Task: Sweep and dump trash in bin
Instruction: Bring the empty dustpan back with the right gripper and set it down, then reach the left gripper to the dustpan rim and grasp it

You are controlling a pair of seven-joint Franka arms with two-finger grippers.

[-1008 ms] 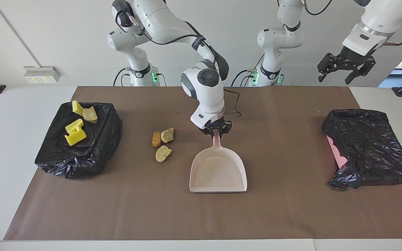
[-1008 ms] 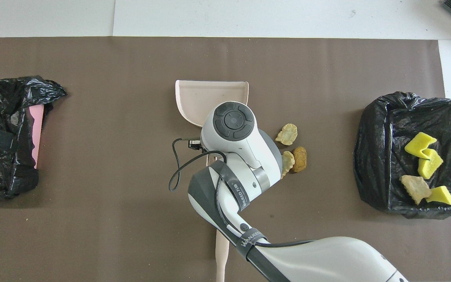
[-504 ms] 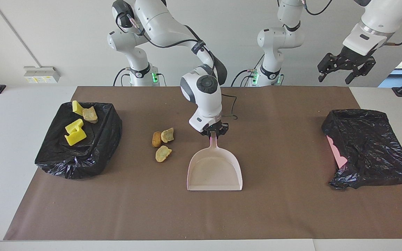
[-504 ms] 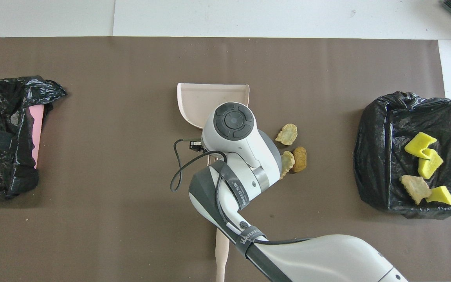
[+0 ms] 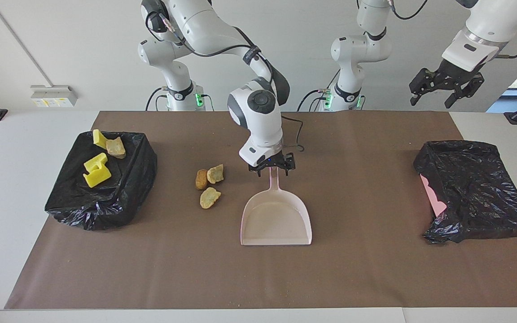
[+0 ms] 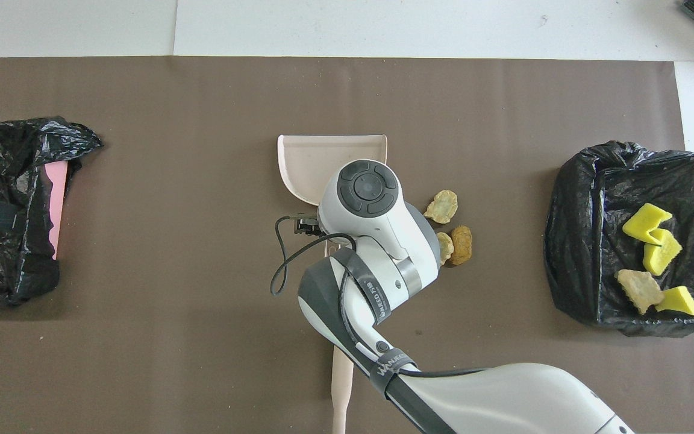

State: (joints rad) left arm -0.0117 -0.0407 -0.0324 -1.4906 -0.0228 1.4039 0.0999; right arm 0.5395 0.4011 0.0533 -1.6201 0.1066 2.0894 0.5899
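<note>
Facing view | right gripper (image 5: 272,168) spread apart over dustpan (image 5: 276,220) handle | left gripper (image 5: 446,85) waited raised, open | three brown scraps (image 5: 208,184) beside dustpan | four scraps in bin (image 5: 101,179)

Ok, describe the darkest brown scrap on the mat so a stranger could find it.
Start at the pink dustpan mid-mat. Beside it, toward the right arm's end, lie three brown lumps. The one meant sits closest to the bin holding yellow pieces, and is smoother and darker than its two paler neighbours.
</note>
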